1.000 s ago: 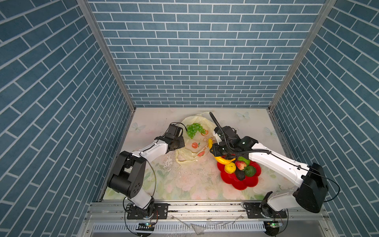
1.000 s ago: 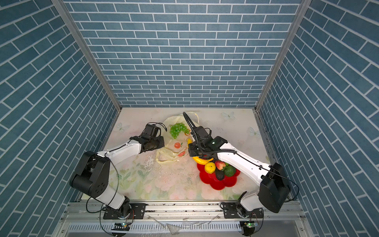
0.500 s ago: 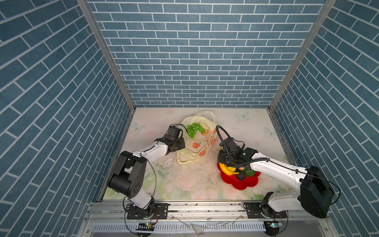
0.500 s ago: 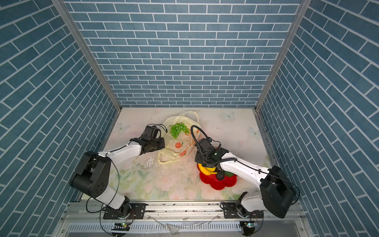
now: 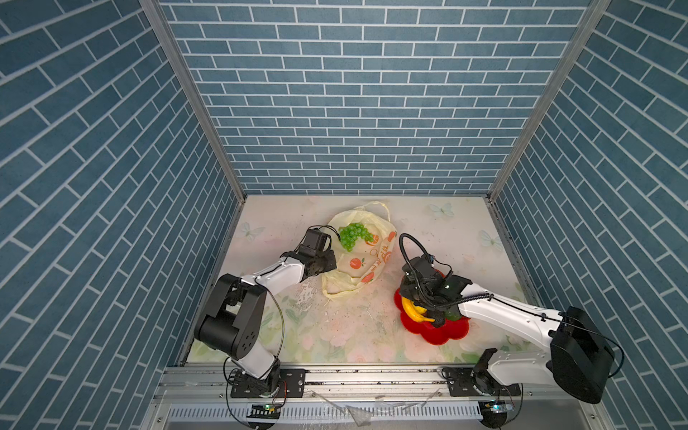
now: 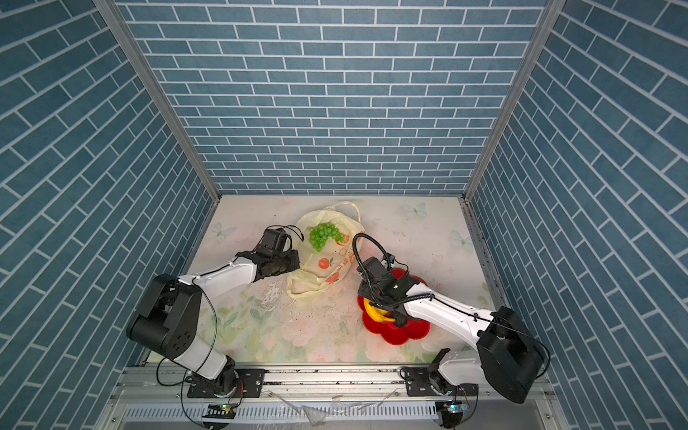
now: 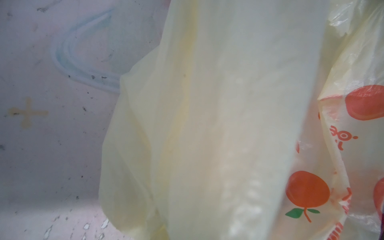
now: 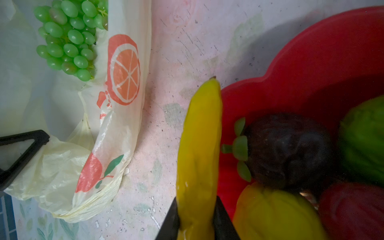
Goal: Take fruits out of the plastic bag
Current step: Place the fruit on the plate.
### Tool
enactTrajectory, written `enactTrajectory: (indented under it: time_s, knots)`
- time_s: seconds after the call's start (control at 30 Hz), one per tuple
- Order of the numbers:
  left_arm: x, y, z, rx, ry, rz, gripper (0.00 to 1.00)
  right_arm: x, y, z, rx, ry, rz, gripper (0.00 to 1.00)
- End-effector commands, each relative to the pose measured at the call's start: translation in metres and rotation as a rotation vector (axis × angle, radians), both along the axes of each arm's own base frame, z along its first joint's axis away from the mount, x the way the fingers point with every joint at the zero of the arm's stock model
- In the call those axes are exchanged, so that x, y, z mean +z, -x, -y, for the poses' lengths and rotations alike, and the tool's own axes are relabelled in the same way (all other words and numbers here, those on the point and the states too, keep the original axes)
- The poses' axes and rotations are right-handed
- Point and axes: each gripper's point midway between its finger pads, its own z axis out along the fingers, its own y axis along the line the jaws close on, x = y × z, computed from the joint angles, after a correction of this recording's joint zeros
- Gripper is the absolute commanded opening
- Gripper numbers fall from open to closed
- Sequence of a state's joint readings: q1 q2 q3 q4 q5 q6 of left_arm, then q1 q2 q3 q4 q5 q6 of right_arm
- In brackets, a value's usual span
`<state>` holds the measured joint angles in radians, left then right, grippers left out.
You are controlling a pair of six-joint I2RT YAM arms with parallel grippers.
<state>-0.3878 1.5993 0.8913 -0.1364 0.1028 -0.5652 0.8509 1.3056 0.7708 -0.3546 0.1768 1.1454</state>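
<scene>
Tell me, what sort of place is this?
Likely a robot test booth, not a home: brick-patterned wall panels box in a flowery tabletop, and two robot arms stand bolted to a metal rail.

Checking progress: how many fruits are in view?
6: grapes in the mouth of the bag; banana in the right gripper at the rim of the plate; dark fruit, green fruit, yellow fruit, red fruit on it. More may hide in the bag.

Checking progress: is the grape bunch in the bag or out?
In. The grape bunch lies inside the plastic bag, in its open mouth, with the bag's printed edge overlapping a few grapes.
</scene>
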Motion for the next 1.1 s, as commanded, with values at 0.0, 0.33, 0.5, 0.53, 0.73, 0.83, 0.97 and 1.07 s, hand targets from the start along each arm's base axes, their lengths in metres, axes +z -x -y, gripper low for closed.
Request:
enactTrajectory:
  time_s: [0.0,0.33,0.5,0.53,0.73,0.83,0.97,1.07]
  knots:
    - [0.003,0.001,-0.002,0.002,0.008,0.008,0.07,-0.006,-0.001,0.006,-0.059,0.004,-0.001,0.20]
    - [0.003,0.000,-0.002,0.003,0.007,0.011,0.07,-0.017,0.002,0.009,-0.078,0.013,-0.035,0.24]
    - [0.003,0.001,-0.003,0.005,0.006,0.011,0.07,-0.021,0.003,0.011,-0.089,0.019,-0.053,0.28]
    - [0.003,0.001,-0.003,0.006,0.005,0.012,0.07,-0.022,0.004,0.012,-0.089,0.020,-0.056,0.29]
    - [0.005,0.001,-0.003,0.006,0.006,0.014,0.07,-0.021,0.004,0.012,-0.091,0.022,-0.058,0.36]
    - [0.005,0.001,-0.004,0.007,0.006,0.015,0.07,-0.018,0.003,0.013,-0.093,0.020,-0.046,0.39]
    - [0.006,0.001,-0.001,0.001,0.014,0.017,0.07,-0.011,0.001,0.019,-0.102,0.037,-0.025,0.40]
    - [0.006,0.001,-0.001,0.002,0.017,0.017,0.07,-0.005,0.000,0.021,-0.098,0.048,-0.007,0.40]
